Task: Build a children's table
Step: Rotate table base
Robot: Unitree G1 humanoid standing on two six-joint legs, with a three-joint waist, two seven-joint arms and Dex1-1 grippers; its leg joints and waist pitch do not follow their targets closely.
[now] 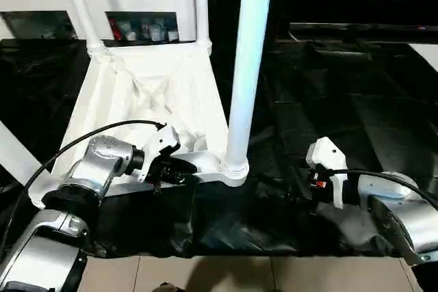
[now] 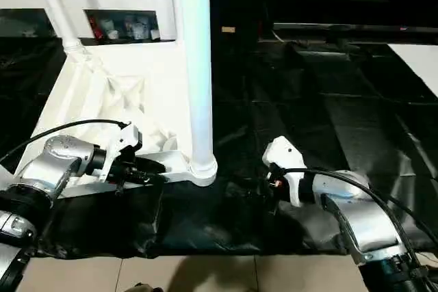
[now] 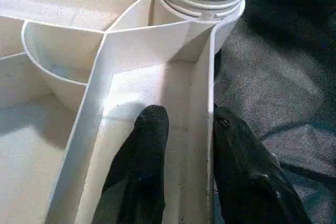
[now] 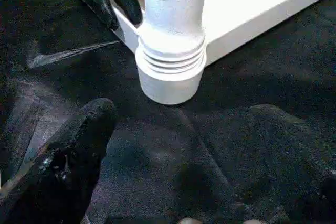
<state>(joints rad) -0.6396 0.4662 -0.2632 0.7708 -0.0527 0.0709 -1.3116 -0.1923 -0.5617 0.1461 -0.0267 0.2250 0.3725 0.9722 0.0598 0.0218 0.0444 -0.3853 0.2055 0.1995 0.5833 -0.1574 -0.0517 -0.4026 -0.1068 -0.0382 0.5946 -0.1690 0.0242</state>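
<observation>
White plastic dominates the left of the scene: the tabletop (image 1: 157, 100) lies upside down on a black floor covering (image 1: 328, 121), ribbed underside up; a leg (image 1: 14, 152) slants at the far left edge, and I cannot tell whether it is seated; two legs stand in the far corner sockets, one at the far left corner (image 1: 82, 8), one at the far right (image 1: 201, 5); next comes the left gripper (image 3: 181, 135), its two black fingers straddling the near rim wall of the tabletop, one inside the rib channel and one outside, narrowly parted, though whether they actually pinch the wall is not certain; just right of it the near leg (image 1: 245, 66) stands upright in its corner socket (image 4: 170, 72); further right the right gripper (image 4: 178, 145) rests low over the black covering with its fingers spread wide, holding nothing, near that socket but apart from it; by my judgement three legs are in, the fourth remains doubtful, and turning the table upright is still to do.
</observation>
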